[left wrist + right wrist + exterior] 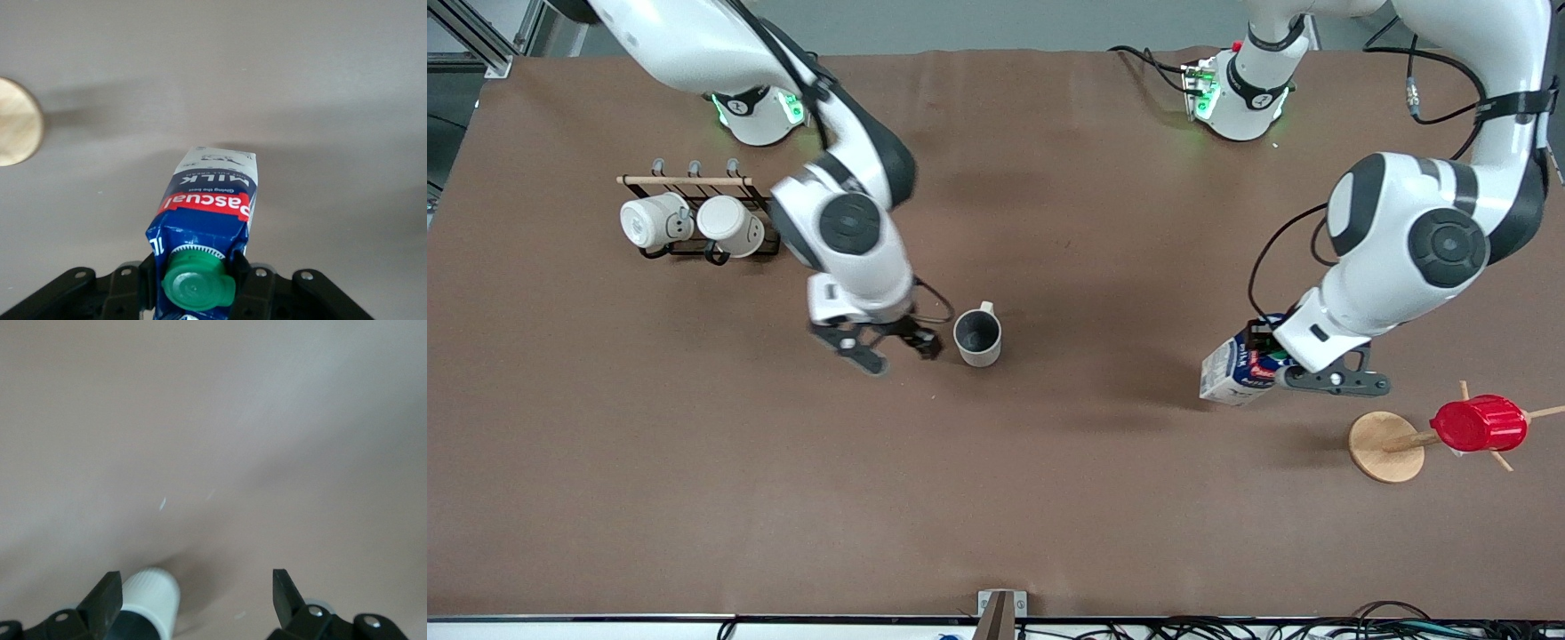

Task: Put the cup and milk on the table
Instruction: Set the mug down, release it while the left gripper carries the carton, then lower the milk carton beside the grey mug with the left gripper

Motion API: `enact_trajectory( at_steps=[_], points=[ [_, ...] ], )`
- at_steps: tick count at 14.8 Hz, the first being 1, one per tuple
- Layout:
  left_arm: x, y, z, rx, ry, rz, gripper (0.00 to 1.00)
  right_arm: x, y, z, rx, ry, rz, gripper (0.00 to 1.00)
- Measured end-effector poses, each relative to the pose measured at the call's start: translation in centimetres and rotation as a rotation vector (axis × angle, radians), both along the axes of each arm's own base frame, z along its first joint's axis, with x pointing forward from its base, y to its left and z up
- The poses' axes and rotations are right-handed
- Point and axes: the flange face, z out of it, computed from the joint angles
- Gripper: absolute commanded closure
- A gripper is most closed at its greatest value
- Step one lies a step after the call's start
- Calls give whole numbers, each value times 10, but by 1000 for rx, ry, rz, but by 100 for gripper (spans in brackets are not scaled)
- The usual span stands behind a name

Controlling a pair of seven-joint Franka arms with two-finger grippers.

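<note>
The cup (978, 338), off-white with a grey inside, stands upright on the brown table (996, 498) near its middle. My right gripper (894, 348) is open and empty just beside the cup, toward the right arm's end. In the right wrist view the cup (152, 597) sits close to one fingertip (107, 593) of the right gripper (197, 593). My left gripper (1270, 360) is shut on the milk (1227, 373) at its capped top and holds it tilted over the table. In the left wrist view the left gripper (197, 277) clamps the milk (210, 207) beside its green cap.
A black rack (694, 191) with two white mugs stands toward the right arm's end. A round wooden disc (1380, 447) with pegs carries a red ribbed cup (1478, 423) beside the milk, toward the left arm's end; the disc also shows in the left wrist view (17, 120).
</note>
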Motion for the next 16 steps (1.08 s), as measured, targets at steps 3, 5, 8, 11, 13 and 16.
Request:
enact_trajectory(
  at_steps=[3, 5, 8, 11, 13, 16],
  points=[
    [-3, -44, -13, 1, 13, 1, 92, 11, -119, 103, -21, -13, 72, 0],
    [-9, -77, -22, 4, 22, -7, 92, 8, -204, 149, 5, -1, 136, 0],
    [-21, -120, -25, 3, 20, -21, 93, -12, -308, 189, 3, 26, 254, 0],
    [-42, -165, -26, 5, 22, -30, 93, -42, -362, 221, 1, 68, 370, 0],
    [-58, -199, -30, 12, 20, -38, 93, -56, -379, 238, 25, 80, 421, 0],
    [-71, -236, -41, 21, 22, -53, 93, -61, -392, 244, 43, 73, 431, 0]
  ],
)
